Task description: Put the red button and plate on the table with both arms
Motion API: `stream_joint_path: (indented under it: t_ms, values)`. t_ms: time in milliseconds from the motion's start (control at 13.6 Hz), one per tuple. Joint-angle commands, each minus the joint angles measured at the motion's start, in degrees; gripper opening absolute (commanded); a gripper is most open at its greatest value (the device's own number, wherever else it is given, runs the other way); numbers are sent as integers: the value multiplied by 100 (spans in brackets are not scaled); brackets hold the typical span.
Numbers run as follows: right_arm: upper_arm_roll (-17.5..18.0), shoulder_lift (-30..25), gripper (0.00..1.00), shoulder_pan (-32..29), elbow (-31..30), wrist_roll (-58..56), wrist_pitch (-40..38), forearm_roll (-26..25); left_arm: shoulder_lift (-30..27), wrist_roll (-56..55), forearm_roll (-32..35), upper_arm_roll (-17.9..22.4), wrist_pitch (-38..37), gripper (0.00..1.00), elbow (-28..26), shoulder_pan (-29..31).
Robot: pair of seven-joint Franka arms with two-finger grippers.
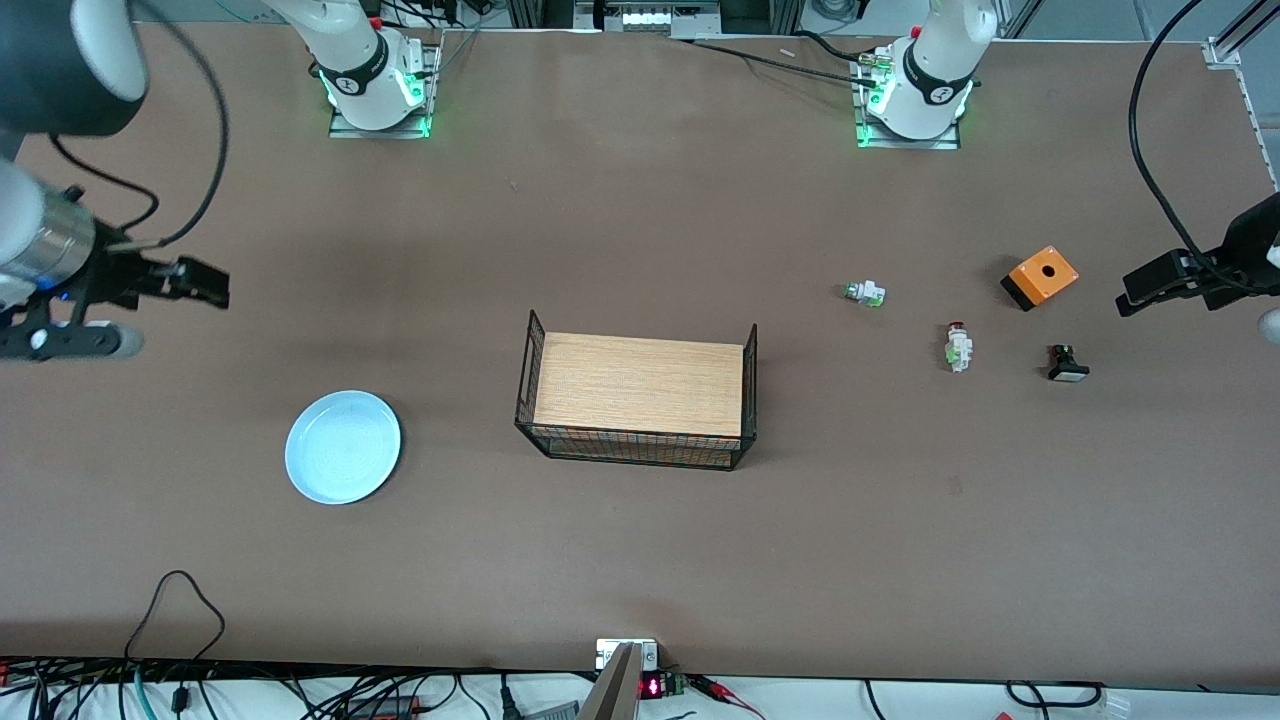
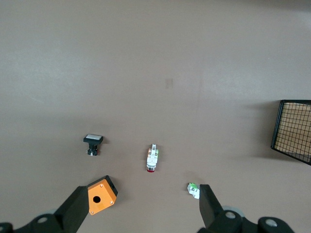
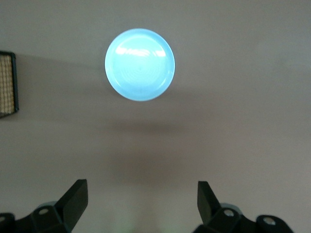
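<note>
- The light-blue plate (image 1: pixel 343 446) lies flat on the brown table (image 1: pixel 640 560), toward the right arm's end, well apart from the wire rack (image 1: pixel 637 398) at the table's middle.
- The red button (image 1: pixel 959 347) lies on its side on the table toward the left arm's end, between a white piece with a green cap (image 1: pixel 865 293) and a black piece with a white cap (image 1: pixel 1067 364); an orange box (image 1: pixel 1040 277) sits farther from the front camera.
- The right gripper (image 1: pixel 195 282) hangs high over bare table, empty, its fingers spread wide. The plate is nearer the front camera than the spot below it.
- The left gripper (image 1: pixel 1165 285) hangs high at the table's edge, also empty and spread wide.
- Both items already rest on the table and neither gripper holds anything, so the task looks done (a judgement from how things lie).
- The left wrist view shows the button's dark red cap (image 2: pixel 151 169) clearly, which the front view barely resolves.
- The right wrist view shows the plate (image 3: pixel 140 64) alone, with a corner of the rack (image 3: pixel 7 82), and confirms the wide fingers (image 3: pixel 75 199).
</note>
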Motion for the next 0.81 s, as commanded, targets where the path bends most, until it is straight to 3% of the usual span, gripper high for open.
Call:
stream_joint_path:
  t_ms: [0, 516, 736]
  values:
    - [-81, -443, 100, 83, -317, 93, -226, -105, -58, 130, -94, 18, 28, 100, -37, 33]
    - [-134, -2385, 100, -225, -2653, 93, 678, 379, -67, 138, -24, -26, 1, 100, -28, 24]
    - [-117, -2668, 100, -172, -2850, 93, 670, 414, -67, 139, -24, -26, 10, 100, -28, 24]
